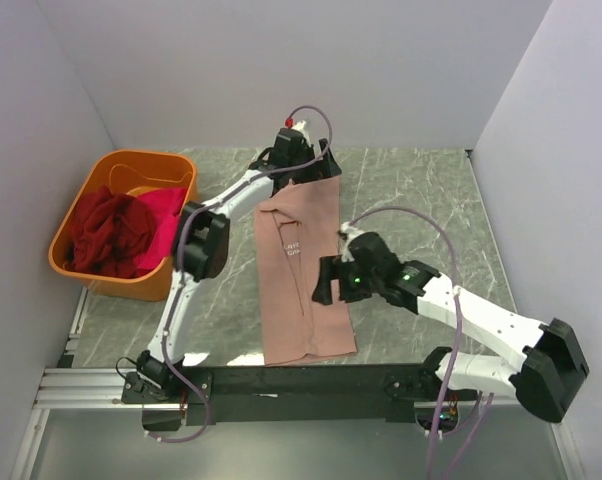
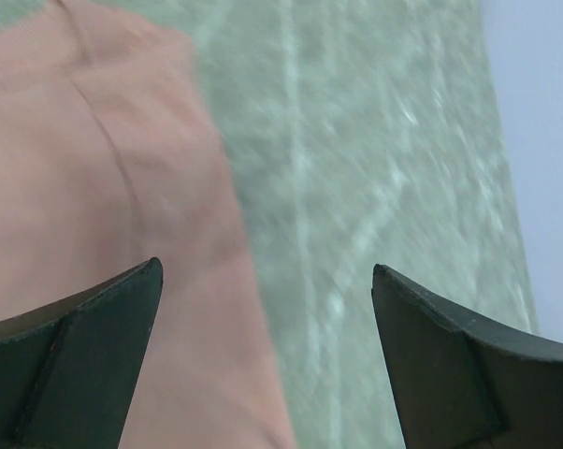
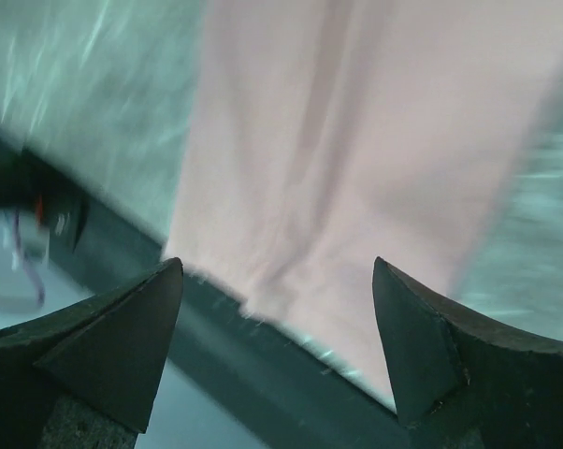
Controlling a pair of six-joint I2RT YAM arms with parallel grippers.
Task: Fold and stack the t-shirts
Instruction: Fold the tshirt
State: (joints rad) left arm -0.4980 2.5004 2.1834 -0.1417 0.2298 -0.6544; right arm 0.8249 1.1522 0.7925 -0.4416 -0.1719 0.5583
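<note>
**Left gripper** (image 2: 266, 271): fingers spread, nothing between them. One finger is over the far corner of the pink t-shirt (image 2: 85, 187), the other over bare table (image 2: 356, 140).

**Right gripper** (image 3: 277, 264): fingers spread, empty, above the same shirt's near hem. The dark rail (image 3: 263, 374) lies just past that hem.

**Pink t-shirt**: lies flat between the two grippers, folded to a long strip.

**Further out, beyond the left arm**: orange tub (image 1: 131, 158) holding a dark red t-shirt (image 1: 106, 235) and a magenta t-shirt (image 1: 161, 215), both unfolded.

**Risks**:
- Closing on the top layer alone would likely peel the strip open.
- The near hem, close to the table edge, could snag on the rail.

**Writing**: small print (image 1: 291, 248) on the pink t-shirt, illegible. No brand is readable.
</note>
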